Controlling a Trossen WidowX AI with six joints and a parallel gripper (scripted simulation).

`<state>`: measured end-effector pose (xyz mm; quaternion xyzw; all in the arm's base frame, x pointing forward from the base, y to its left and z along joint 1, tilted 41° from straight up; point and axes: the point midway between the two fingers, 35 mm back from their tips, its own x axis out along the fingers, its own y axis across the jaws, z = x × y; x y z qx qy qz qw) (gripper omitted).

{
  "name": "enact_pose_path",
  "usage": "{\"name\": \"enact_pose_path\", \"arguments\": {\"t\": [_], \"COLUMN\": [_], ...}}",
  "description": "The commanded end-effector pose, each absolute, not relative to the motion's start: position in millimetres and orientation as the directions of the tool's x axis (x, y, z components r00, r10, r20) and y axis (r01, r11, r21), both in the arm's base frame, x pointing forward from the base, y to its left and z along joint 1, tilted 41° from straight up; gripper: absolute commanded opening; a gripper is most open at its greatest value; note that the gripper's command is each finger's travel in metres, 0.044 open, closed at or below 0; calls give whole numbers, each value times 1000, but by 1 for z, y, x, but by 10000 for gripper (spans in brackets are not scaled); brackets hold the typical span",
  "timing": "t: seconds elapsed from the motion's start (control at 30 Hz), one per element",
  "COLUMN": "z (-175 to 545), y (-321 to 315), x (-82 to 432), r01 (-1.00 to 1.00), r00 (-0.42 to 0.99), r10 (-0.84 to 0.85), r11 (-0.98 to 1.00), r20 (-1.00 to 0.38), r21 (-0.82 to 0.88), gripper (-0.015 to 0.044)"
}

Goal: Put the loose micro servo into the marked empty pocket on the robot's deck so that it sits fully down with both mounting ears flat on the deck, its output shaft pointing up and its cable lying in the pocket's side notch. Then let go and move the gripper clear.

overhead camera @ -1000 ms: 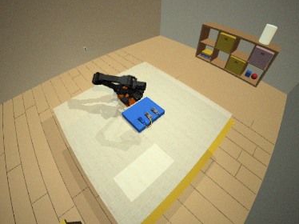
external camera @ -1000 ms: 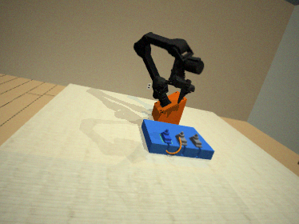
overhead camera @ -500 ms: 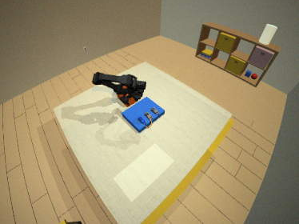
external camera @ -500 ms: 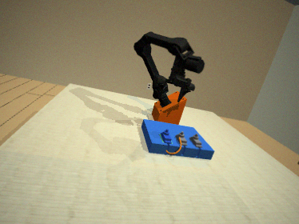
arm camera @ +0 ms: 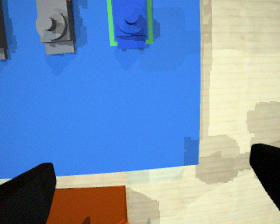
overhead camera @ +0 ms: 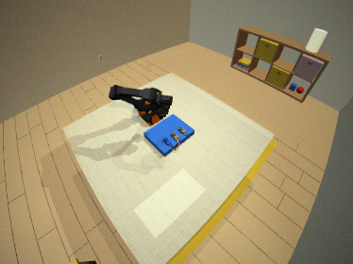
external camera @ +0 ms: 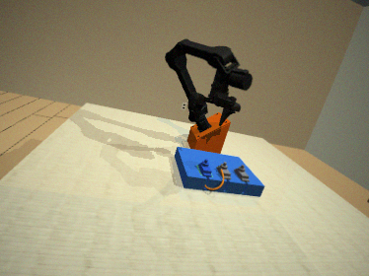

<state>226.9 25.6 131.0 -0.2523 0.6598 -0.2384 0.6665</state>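
Note:
The blue micro servo [overhead camera: 167,141] [external camera: 205,169] [arm camera: 131,22] stands upright inside the green pocket outline [arm camera: 150,30] on the blue deck [overhead camera: 172,123] [external camera: 187,160] [arm camera: 100,110], output shaft up. It looks low in the pocket, but whether both ears lie flat cannot be made out. Its orange cable [overhead camera: 178,145] [external camera: 215,186] arcs between the deck's front edge and the neighbouring grey servo; whether it lies in the notch is unclear. My gripper [external camera: 214,123] [arm camera: 155,163] is wide open and empty, apart from the servo, beyond the deck's back edge by the orange block.
Two grey servos [overhead camera: 176,136] [external camera: 242,172] [arm camera: 55,25] sit in the deck beside the blue one. The orange block [external camera: 212,140] [arm camera: 90,205] stands close behind the deck, under the gripper. A pale rectangle [overhead camera: 170,203] lies on the table in front.

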Motion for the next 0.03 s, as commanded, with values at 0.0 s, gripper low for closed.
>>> {"name": "enact_pose_path", "arguments": {"t": [0.0], "z": [131], "y": [26], "x": [226], "r01": [-12], "r00": [12], "r10": [-649], "r11": [761], "r20": [-761], "r21": [-649], "gripper": [440]}}
